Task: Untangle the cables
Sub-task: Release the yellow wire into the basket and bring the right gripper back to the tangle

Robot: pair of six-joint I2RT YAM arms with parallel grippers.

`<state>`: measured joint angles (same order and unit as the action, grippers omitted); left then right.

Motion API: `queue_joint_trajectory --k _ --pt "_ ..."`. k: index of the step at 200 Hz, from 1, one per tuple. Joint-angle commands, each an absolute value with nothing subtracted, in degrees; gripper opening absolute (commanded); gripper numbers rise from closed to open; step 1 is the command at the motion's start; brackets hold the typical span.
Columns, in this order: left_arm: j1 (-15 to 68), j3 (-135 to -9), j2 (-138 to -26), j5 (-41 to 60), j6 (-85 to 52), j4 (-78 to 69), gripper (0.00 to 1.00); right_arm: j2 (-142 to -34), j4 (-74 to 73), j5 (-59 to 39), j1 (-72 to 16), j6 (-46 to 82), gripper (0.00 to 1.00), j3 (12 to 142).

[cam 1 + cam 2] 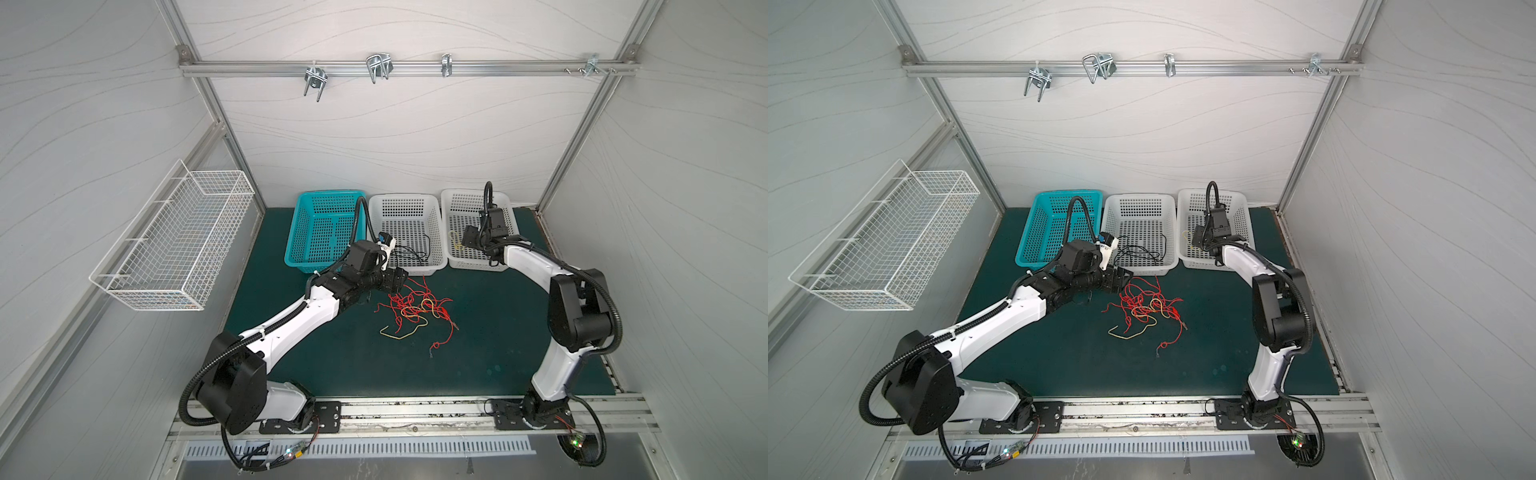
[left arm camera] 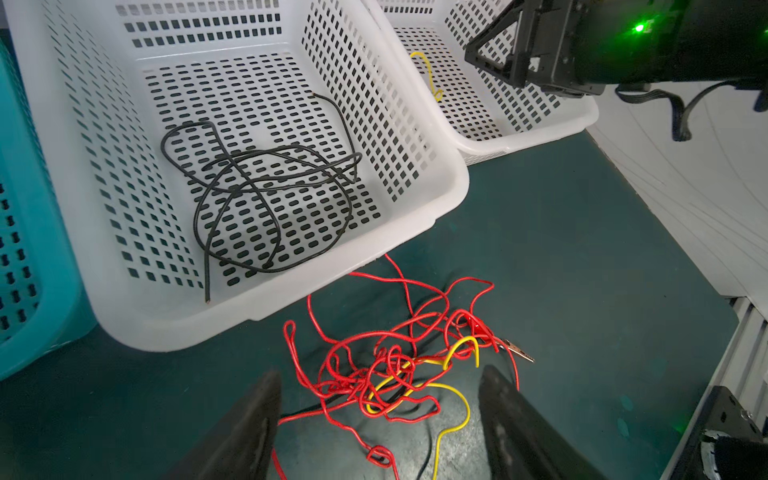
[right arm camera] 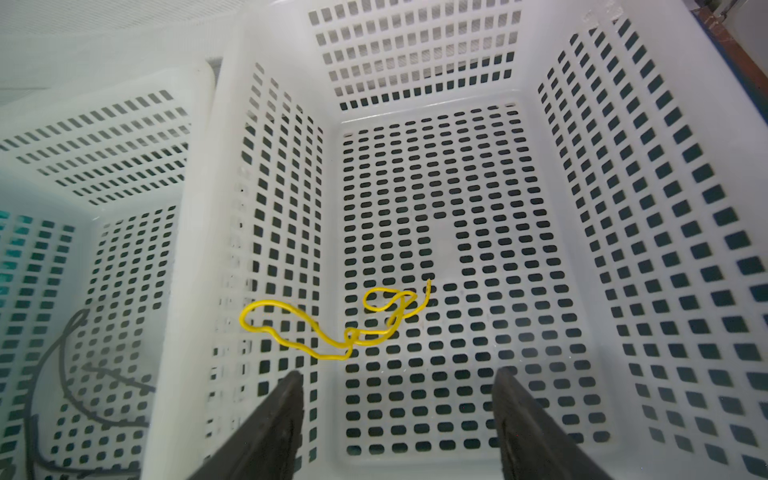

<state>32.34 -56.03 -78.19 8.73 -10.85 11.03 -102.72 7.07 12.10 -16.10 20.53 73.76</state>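
Sorting partway: black cable (image 2: pixel 235 189), yellow cable (image 3: pixel 349 332) in baskets (image 2: pixel 291 301). Tangle (image 1: pixel 415 309) waits on table (image 1: pixel 332 353); left gripper (image 2: pixel 378 372), right gripper (image 3: pixel 399 372) agape, empty.

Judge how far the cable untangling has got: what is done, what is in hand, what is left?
Done: a black cable lies in the middle basket, a yellow cable in the right basket. In hand: nothing; the right gripper hangs open over that yellow cable, the left gripper open above the tangle. Left: that tangle of red and yellow cables on the mat.
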Motion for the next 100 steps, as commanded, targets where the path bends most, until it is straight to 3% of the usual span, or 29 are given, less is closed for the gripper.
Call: queue_joint_trajectory --k 1,43,100 --pt "32.49 -57.66 -78.49 6.46 -10.35 12.14 0.76 -98.2 6.92 8.04 -16.14 20.31 0.72 71.89" --pt "32.48 -57.53 -79.8 2.9 -10.83 17.54 0.75 -91.07 6.94 5.91 -20.15 16.98 0.72 66.21" --pt "33.7 -53.9 -77.63 4.4 -11.31 16.86 0.75 -78.96 8.13 3.86 -33.09 8.1 0.69 55.63"
